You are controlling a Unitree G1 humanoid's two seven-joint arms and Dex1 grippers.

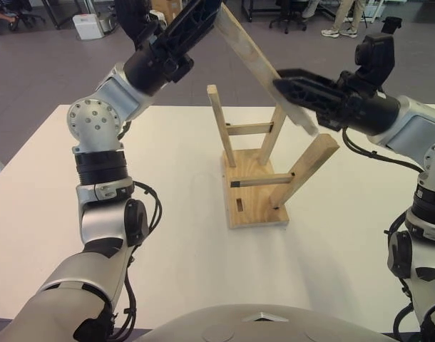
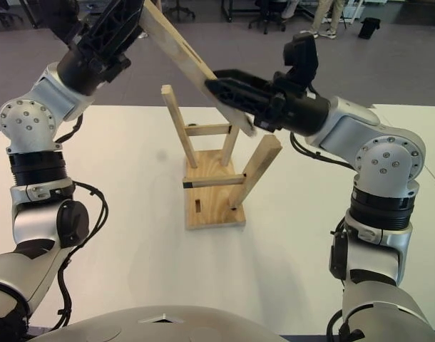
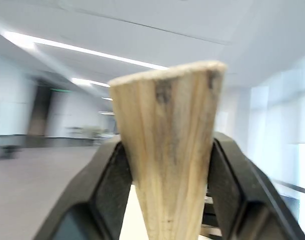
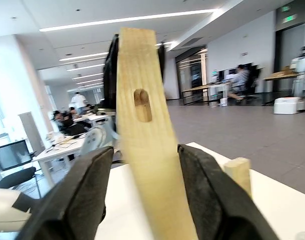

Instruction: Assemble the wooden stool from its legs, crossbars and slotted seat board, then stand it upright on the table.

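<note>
Left gripper [image 1: 207, 14] is closed on the loose leg [image 1: 252, 55] at its upper end, right gripper [image 1: 283, 83] on the lower, above the seat board [image 1: 259, 214]; you hold both ends, likely to steer it into a free slot [image 1: 240, 205].

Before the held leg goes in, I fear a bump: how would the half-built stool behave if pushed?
The half-built stool would probably slide rather than tip: the seat board lies flat on the smooth table. The upright legs stand at differing angles, so their joints may be loose; a knock high up could unseat one.
</note>
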